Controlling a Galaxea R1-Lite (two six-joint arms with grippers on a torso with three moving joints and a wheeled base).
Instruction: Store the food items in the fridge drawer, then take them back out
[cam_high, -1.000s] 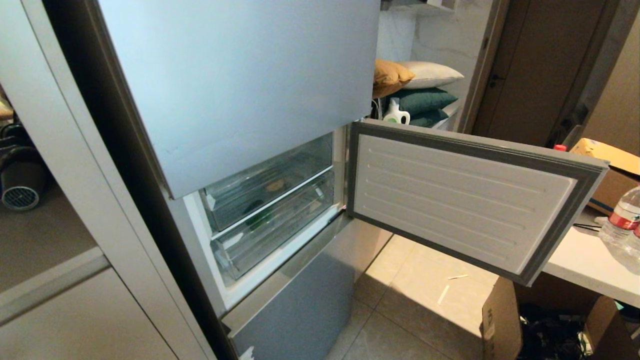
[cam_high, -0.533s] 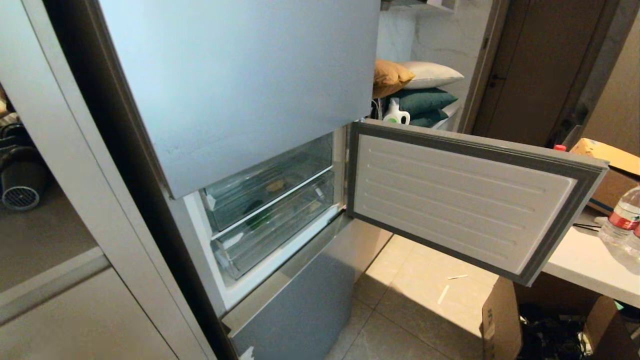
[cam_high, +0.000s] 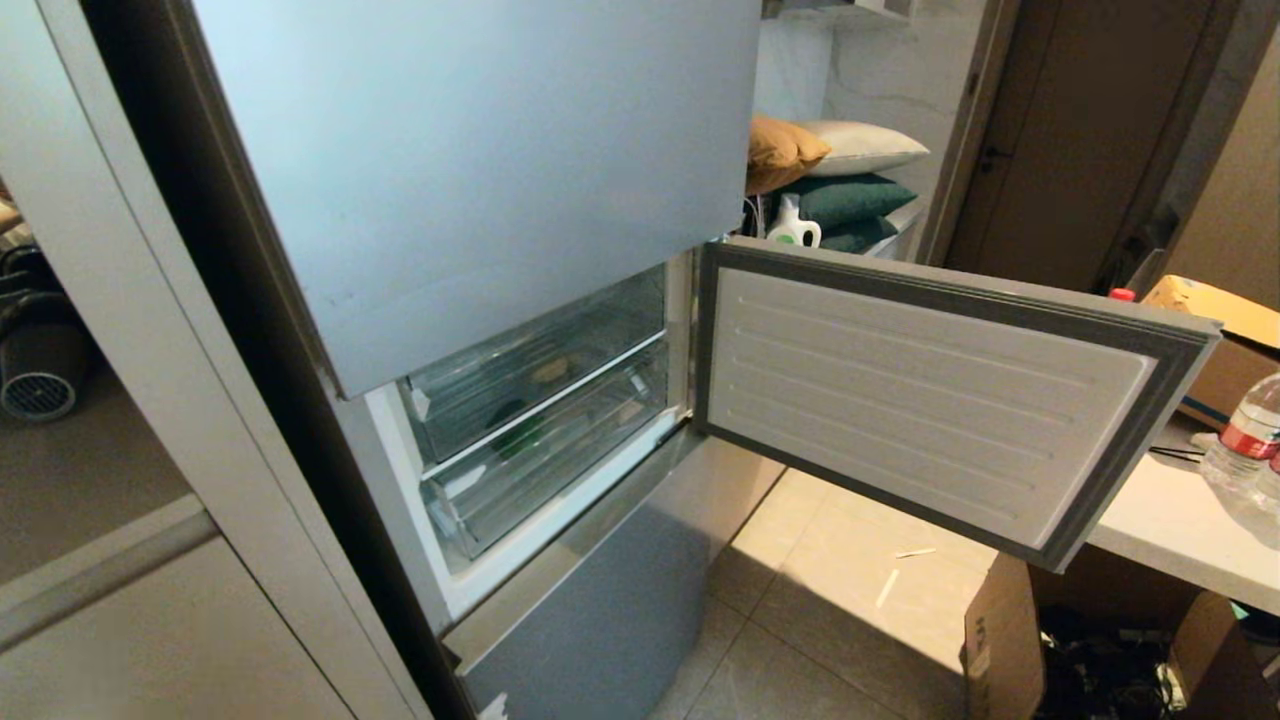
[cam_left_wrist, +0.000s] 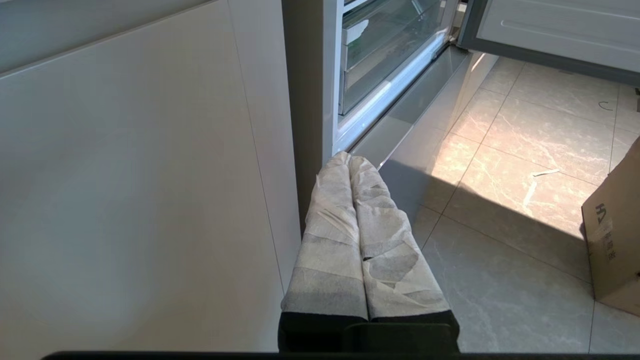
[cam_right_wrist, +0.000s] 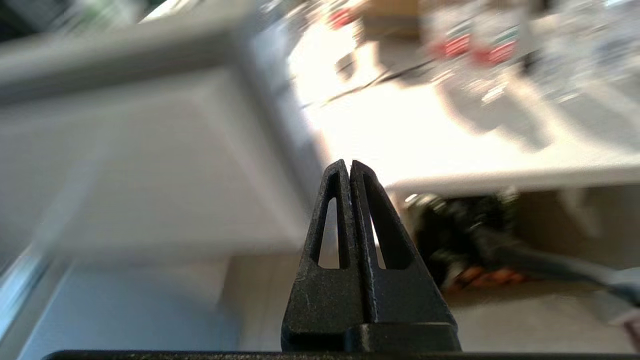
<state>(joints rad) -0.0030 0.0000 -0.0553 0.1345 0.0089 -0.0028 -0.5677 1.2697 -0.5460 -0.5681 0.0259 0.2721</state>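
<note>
The fridge's middle door (cam_high: 930, 400) stands swung open to the right, its white inner face showing. Behind it sit two stacked clear bins of the fridge drawer (cam_high: 470, 385). Through the clear plastic I see a tan-brown lump (cam_high: 551, 371) and, lower and further left, a dark green bell pepper (cam_high: 516, 428). Neither arm shows in the head view. My left gripper (cam_left_wrist: 348, 159), its fingers wrapped in white cloth, is shut and empty low beside the fridge's bottom corner. My right gripper (cam_right_wrist: 349, 164) is shut with nothing in it, in front of the blurred open door and a white table.
The open door juts out over the tiled floor (cam_high: 800, 600). A white table (cam_high: 1170, 520) with water bottles (cam_high: 1240, 450) stands at the right, and cardboard boxes (cam_high: 1000, 640) sit under it. A white cabinet (cam_high: 150, 640) flanks the fridge on the left.
</note>
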